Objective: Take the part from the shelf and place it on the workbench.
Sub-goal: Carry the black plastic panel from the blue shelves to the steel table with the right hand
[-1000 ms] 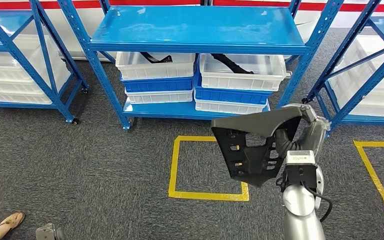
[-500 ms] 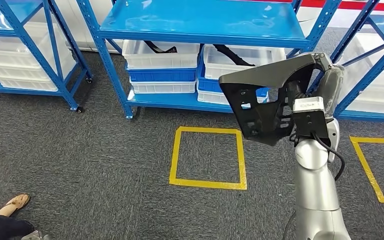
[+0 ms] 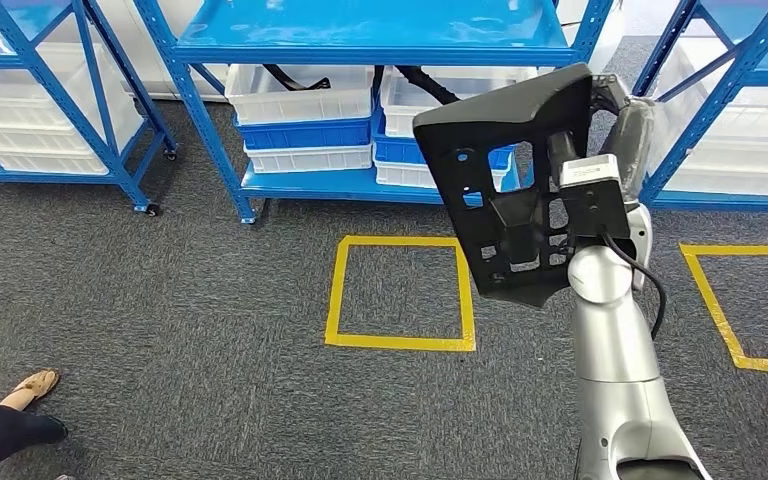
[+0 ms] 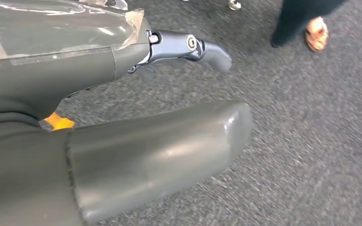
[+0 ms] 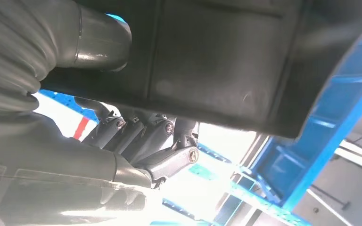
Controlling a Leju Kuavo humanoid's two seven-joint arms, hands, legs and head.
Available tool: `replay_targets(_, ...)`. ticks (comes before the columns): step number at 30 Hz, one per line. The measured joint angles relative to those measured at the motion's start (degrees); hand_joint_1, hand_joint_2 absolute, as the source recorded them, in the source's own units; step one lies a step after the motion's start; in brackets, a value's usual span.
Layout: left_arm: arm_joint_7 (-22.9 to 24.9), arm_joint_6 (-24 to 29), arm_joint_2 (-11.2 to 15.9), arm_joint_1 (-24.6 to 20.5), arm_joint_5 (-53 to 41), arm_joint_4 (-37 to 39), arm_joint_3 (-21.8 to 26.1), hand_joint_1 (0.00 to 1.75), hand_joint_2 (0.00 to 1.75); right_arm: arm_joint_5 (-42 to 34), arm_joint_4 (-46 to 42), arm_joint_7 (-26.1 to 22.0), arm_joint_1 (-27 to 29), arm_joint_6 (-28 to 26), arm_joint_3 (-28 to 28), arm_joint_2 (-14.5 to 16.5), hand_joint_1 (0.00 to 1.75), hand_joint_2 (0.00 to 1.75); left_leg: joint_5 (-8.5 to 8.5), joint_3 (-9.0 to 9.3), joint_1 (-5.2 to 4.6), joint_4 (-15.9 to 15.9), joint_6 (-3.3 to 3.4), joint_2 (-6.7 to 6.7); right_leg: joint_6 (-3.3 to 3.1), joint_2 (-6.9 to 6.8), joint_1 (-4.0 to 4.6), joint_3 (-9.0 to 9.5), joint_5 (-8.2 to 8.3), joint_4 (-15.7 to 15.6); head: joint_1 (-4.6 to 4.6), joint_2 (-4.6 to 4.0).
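My right hand holds a large black plastic part raised in front of the blue shelf, at about the height of the shelf's lower bins. The part stands nearly upright, with its ribbed, holed side towards me. In the right wrist view the thumb presses on the part and the darker fingers curl behind it. My left hand hangs over the grey carpet and holds nothing, one finger stretched out.
White and blue bins with black parts fill the shelf's lower level. More blue racks stand at the left and right. Yellow tape squares mark the carpet. A person's sandalled foot and leg are at the lower left.
The camera has shifted, so the shelf sits higher. My right arm has lifted the part higher and turned it more upright. The person's leg has come further in at the lower left.
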Motion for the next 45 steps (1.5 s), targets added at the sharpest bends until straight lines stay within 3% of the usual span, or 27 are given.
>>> replay_targets(1,-0.01,-0.03,0.02,0.09,0.31,0.00,0.34,0.00,0.00,-0.20,1.27,-0.38,-0.85,-0.17,0.49,0.52,1.75,1.75,-0.89,-0.19,-0.01,3.05,0.10,-0.05,-0.18,0.00,0.27,-0.86,0.71,0.01,0.00,0.00)
replay_targets(2,-0.01,-0.05,0.02,0.21,0.59,0.00,0.68,0.00,0.00,-0.32,2.50,-0.75,-1.59,-0.40,0.92,1.07,1.75,1.75,-0.46,0.41,-0.03,4.42,0.33,-0.07,-0.29,0.00,0.55,-1.71,1.40,0.02,-0.01,0.00)
replay_targets(3,-0.01,-0.08,0.03,0.33,0.79,0.00,0.97,0.00,0.00,-0.37,3.58,-1.07,-2.22,-0.72,1.29,1.64,1.75,1.75,0.84,2.02,-0.11,3.70,0.73,-0.13,-0.32,0.04,0.83,-2.52,2.07,0.02,-0.02,0.00)
replay_targets(5,-0.01,-0.08,0.13,0.45,0.95,-0.07,1.44,0.00,0.00,-0.25,5.03,-1.39,-3.24,-1.55,1.80,2.71,1.75,1.75,2.29,7.80,-0.49,-2.79,1.95,-0.34,-0.19,0.10,1.19,-3.81,3.26,0.03,-0.01,0.00)
replay_targets(7,-0.04,-0.05,0.25,0.46,0.97,-0.19,1.71,0.00,0.00,-0.06,5.88,-1.51,-4.11,-2.34,2.15,3.48,1.75,1.75,0.97,13.08,-1.07,-10.32,2.73,-0.56,0.39,-0.07,1.18,-4.44,4.34,-0.09,0.06,0.00)
replay_targets(8,-0.07,-0.03,0.33,0.48,0.97,-0.23,1.81,0.00,0.00,-0.01,6.23,-1.55,-4.45,-2.58,2.30,3.78,1.75,1.75,0.33,14.30,-1.42,-12.47,2.97,-0.61,0.84,-0.20,1.01,-4.57,4.92,-0.30,0.06,0.00)
replay_targets(10,-0.11,0.02,0.42,0.60,0.97,-0.22,2.03,0.00,0.00,-0.02,6.88,-1.57,-4.78,-2.75,2.46,4.14,1.75,1.75,1.51,14.16,-1.77,-13.92,3.27,-0.46,1.69,-0.33,0.78,-4.89,5.91,-0.81,-0.02,0.00)
replay_targets(11,-0.11,0.03,0.45,0.64,0.98,-0.21,2.14,0.00,0.00,-0.03,7.18,-1.57,-4.83,-2.74,2.49,4.22,1.75,1.75,2.41,13.75,-1.75,-14.42,3.58,-0.31,1.72,-0.30,0.73,-5.35,5.33,-0.48,-0.02,0.00)
replay_targets(13,-0.11,0.08,0.46,0.67,0.98,-0.20,2.38,0.00,0.00,0.01,7.64,-1.54,-4.90,-2.74,2.50,4.23,1.75,1.75,4.20,12.44,-1.48,-15.09,3.93,0.01,1.12,-0.19,0.78,-6.87,1.36,3.13,0.06,0.00)
replay_targets(15,-0.11,0.12,0.40,0.68,0.98,-0.20,2.61,0.00,0.00,0.09,7.97,-1.52,-4.90,-2.78,2.50,4.29,1.75,1.75,5.72,10.60,-1.49,-15.08,4.09,0.14,0.79,-0.14,0.79,-8.48,-3.43,10.34,0.11,0.00)
replay_targets(16,-0.11,0.13,0.35,0.68,0.97,-0.20,2.70,0.00,0.00,0.16,8.11,-1.51,-4.85,-2.81,2.50,4.32,1.75,1.75,6.51,9.60,-1.49,-15.05,4.03,0.21,1.13,-0.14,0.75,-8.74,-4.52,13.70,0.11,0.00)
replay_targets(18,-0.11,0.13,0.25,0.69,0.88,-0.19,2.76,0.00,0.00,0.46,8.35,-1.43,-4.78,-2.86,2.50,4.37,1.75,1.75,8.08,7.57,-1.42,-14.97,3.77,0.34,2.53,-0.15,0.63,-6.92,-3.24,15.60,0.10,0.00)
replay_targets(20,-0.11,0.13,0.18,0.68,0.71,-0.18,2.78,0.00,0.00,0.89,8.45,-1.29,-4.85,-2.89,2.50,4.43,1.75,1.75,9.55,5.69,-1.34,-14.70,3.25,0.40,3.43,-0.18,0.49,-1.23,-1.67,9.70,0.10,0.00)
replay_targets(22,-0.12,0.15,0.15,0.68,0.47,-0.18,2.80,0.00,0.00,1.13,8.44,-1.19,-5.00,-2.90,2.51,4.59,1.75,1.75,10.85,4.43,-1.39,-14.35,2.62,0.43,2.79,-0.09,0.66,4.87,-3.36,1.11,0.04,0.00)
replay_targets(23,-0.13,0.16,0.16,0.68,0.31,-0.18,2.82,0.00,0.00,1.16,8.43,-1.16,-5.05,-2.92,2.50,4.66,1.75,1.75,11.41,4.10,-1.43,-14.32,2.34,0.45,2.21,-0.05,0.82,6.33,-4.41,-1.52,0.03,0.00)
replay_targets(25,-0.14,0.19,0.14,0.74,0.04,-0.17,2.84,0.00,0.00,1.14,8.43,-1.16,-4.92,-2.95,2.43,4.71,1.75,1.75,12.34,3.79,-1.26,-14.56,1.70,0.47,1.03,-0.03,0.81,6.13,-4.44,-2.62,0.03,0.00)
replay_targets(26,-0.14,0.16,0.12,0.80,-0.02,-0.17,2.84,0.00,0.00,1.09,8.41,-1.21,-4.80,-2.96,2.37,4.72,1.75,1.75,11.72,3.51,-1.11,-14.21,1.34,0.41,0.36,-0.07,0.69,5.74,-3.99,-2.67,0.03,0.00)
replay_targets(28,-0.14,0.10,0.09,0.91,-0.04,-0.18,2.85,0.00,0.00,0.86,8.23,-1.49,-4.45,-2.97,2.22,4.77,1.75,1.75,7.55,2.33,-0.82,-10.80,0.63,0.20,-0.86,-0.14,0.36,5.04,-2.80,-2.76,0.02,0.00)
replay_targets(30,-0.14,0.05,0.16,0.94,-0.03,-0.20,2.87,0.00,0.00,0.45,7.77,-1.94,-3.83,-3.04,2.00,4.81,1.75,1.75,2.03,0.46,-0.62,-3.56,0.06,0.00,-1.21,-0.14,0.39,4.02,-1.65,-2.68,-0.02,0.00)
replay_targets(31,-0.14,0.04,0.19,0.94,-0.02,-0.21,2.88,0.00,0.00,0.23,7.55,-2.15,-3.37,-3.07,1.83,4.80,1.75,1.75,0.82,-0.17,-0.47,-0.12,-0.19,-0.04,-1.13,-0.13,0.39,3.38,-1.13,-2.64,-0.03,0.00)
replay_targets(33,-0.14,0.00,0.22,0.93,-0.03,-0.28,2.89,0.00,0.00,-0.09,7.27,-2.46,-2.39,-3.11,1.48,4.74,1.75,1.75,1.91,0.82,-0.09,2.04,-0.51,-0.03,-0.78,-0.11,0.35,2.25,-0.27,-2.52,-0.03,0.00)
replay_targets(35,-0.14,-0.04,0.28,0.84,-0.21,-0.49,2.89,0.00,0.00,-0.15,6.66,-2.62,-1.49,-3.25,1.07,4.61,1.75,1.75,4.23,5.78,0.28,-3.79,-0.57,-0.07,-0.26,-0.09,0.25,1.59,0.26,-2.37,-0.04,0.00)
replay_targets(37,-0.14,-0.07,0.40,0.63,-0.49,-0.66,2.88,0.00,0.00,0.15,5.83,-2.67,-0.92,-3.63,0.70,4.43,1.75,1.75,4.39,10.71,0.17,-10.97,-0.37,-0.21,0.38,-0.30,0.43,1.16,0.65,-2.21,0.01,0.00)
replay_targets(38,-0.14,-0.07,0.46,0.52,-0.60,-0.67,2.87,0.00,0.00,0.50,5.51,-2.63,-0.73,-3.85,0.62,4.35,1.75,1.75,3.91,11.89,-0.02,-13.03,-0.14,-0.29,0.73,-0.43,0.54,0.94,0.87,-2.15,0.03,0.00)
replay_targets(40,-0.16,-0.08,0.55,0.39,-0.67,-0.75,2.86,0.00,0.00,1.28,5.12,-2.47,-0.24,-4.22,0.57,4.22,1.75,1.75,3.68,11.95,-0.31,-14.14,0.73,-0.43,1.54,-0.70,0.55,0.49,1.32,-2.15,0.10,0.00)
replay_targets(42,-0.17,-0.10,0.58,0.35,-0.71,-0.88,2.87,0.00,0.00,1.91,4.78,-2.25,0.38,-4.51,0.55,3.91,1.75,1.75,4.26,11.61,-0.31,-14.63,1.95,-0.63,1.76,-0.76,0.43,-0.61,0.36,-0.62,0.12,0.00)
replay_targets(45,-0.18,-0.17,0.67,0.26,-0.77,-1.05,2.89,0.00,0.00,2.18,4.37,-2.04,1.36,-4.74,0.46,3.36,1.75,1.75,5.33,10.57,-0.49,-14.81,3.17,-1.22,0.95,-0.43,0.44,-4.97,-4.88,9.57,0.13,0.00)
